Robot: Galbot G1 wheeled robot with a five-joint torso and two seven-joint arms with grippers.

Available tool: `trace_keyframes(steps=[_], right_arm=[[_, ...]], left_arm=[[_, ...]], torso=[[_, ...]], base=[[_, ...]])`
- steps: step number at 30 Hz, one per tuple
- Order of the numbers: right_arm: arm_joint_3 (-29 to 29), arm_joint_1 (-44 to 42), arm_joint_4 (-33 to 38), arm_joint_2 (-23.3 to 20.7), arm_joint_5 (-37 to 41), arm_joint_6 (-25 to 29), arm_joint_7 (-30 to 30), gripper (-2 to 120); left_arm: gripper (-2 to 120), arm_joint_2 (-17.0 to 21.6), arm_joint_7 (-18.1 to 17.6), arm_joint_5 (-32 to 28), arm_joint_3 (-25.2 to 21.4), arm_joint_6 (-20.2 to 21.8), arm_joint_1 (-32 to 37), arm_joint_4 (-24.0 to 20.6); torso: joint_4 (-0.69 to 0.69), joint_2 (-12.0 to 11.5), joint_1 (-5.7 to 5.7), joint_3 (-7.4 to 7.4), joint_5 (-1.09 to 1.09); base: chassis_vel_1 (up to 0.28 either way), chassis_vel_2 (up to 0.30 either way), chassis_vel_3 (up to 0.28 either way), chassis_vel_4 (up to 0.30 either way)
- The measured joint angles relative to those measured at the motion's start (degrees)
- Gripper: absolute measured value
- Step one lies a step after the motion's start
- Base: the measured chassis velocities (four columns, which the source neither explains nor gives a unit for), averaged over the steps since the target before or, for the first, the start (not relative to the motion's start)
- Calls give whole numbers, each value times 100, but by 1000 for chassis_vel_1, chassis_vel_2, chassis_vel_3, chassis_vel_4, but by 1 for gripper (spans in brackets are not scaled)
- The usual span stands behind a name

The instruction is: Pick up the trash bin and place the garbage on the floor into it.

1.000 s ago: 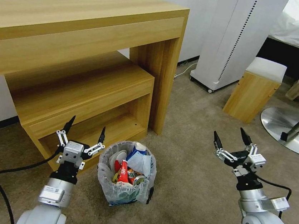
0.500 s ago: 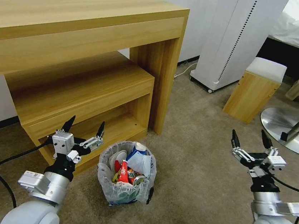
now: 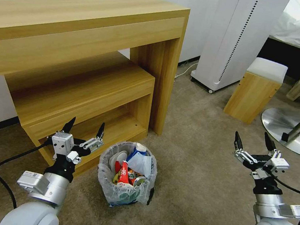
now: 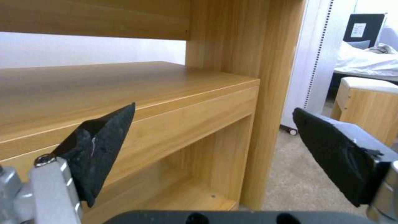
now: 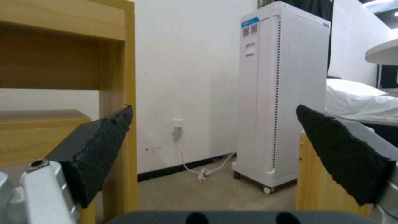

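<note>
We saw the trash bin [image 3: 127, 175] standing on the floor [image 3: 195, 161] just in front of the low wooden shelf [image 3: 83, 94], packed with the garbage [image 3: 129, 168]. Our left gripper [image 3: 84, 128] hovered just beside it, jaws spread and empty; our right gripper [image 3: 255, 139] hung well apart, jaws likewise spread.

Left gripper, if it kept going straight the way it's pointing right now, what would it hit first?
Most likely the low wooden shelf unit: the open left gripper points at its front edge in the left wrist view, beside the trash bin. Depth is hard to judge, so take that loosely.
</note>
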Motion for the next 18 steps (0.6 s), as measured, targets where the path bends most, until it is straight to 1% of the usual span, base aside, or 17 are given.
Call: trace_keyframes(steps=[18], right_arm=[[-9, 6, -8, -3, 5, -2, -11, 100]], left_arm=[[100, -6, -1, 16, 2, -19, 0, 12]], torso=[[0, 0, 0, 0, 0]], base=[[0, 0, 0, 0]])
